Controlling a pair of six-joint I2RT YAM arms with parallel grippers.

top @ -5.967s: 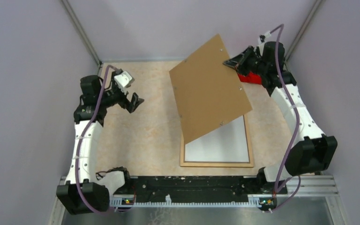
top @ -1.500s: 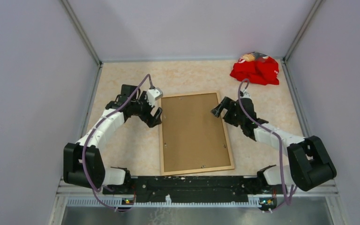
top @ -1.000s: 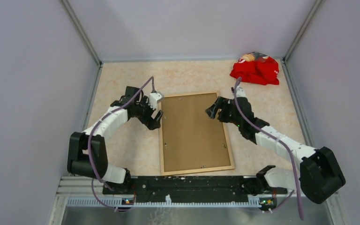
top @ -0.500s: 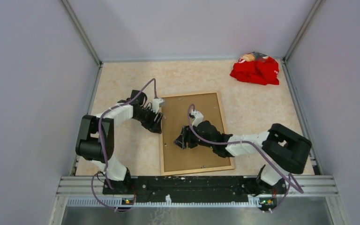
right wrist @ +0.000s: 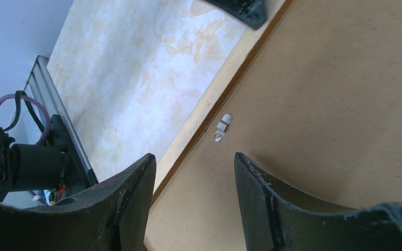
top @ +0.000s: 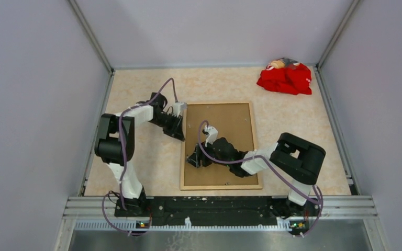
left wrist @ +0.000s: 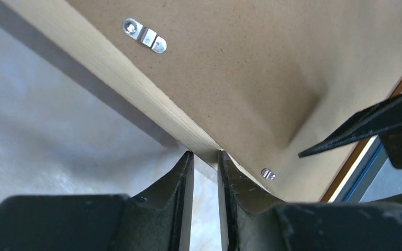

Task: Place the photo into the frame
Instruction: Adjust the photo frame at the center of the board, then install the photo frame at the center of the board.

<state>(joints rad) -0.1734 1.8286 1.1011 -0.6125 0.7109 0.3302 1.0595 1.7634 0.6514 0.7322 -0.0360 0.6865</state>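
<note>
Left jaws stand almost closed, with only a thin slit of table showing between them. Their tips meet the pale outer rim of the thin rectangular wooden picture frame [left wrist: 125, 81], and whether they pinch that rim or merely press against it I cannot tell. Just ahead of these tips the frame lies flat on the pale marbled table [top: 157, 167] with its back upward. A plain brown backing board [left wrist: 267, 63] fills the frame. A small silver metal clip [left wrist: 145, 36] sits on the board beyond the left jaws, close to the rim. A second small clip [left wrist: 267, 174] shows just to the right of their tips. Right jaws are spread wide and hold nothing. They hover low over the backing board, just inside the frame's left rail and a little nearer the arm bases than the left jaws. A third small silver clip [right wrist: 223, 127] lies ahead of the gap between them, right beside the rail. Past that clip are the pale wooden rail and then bare table. The white-and-black right arm [top: 259, 159] reaches across the board to get there, while the white-and-black left arm [top: 136, 112] comes in from the table on the frame's left. A crumpled red cloth [top: 285, 78] lies well apart from both pairs of jaws, far beyond them and to the right.
</note>
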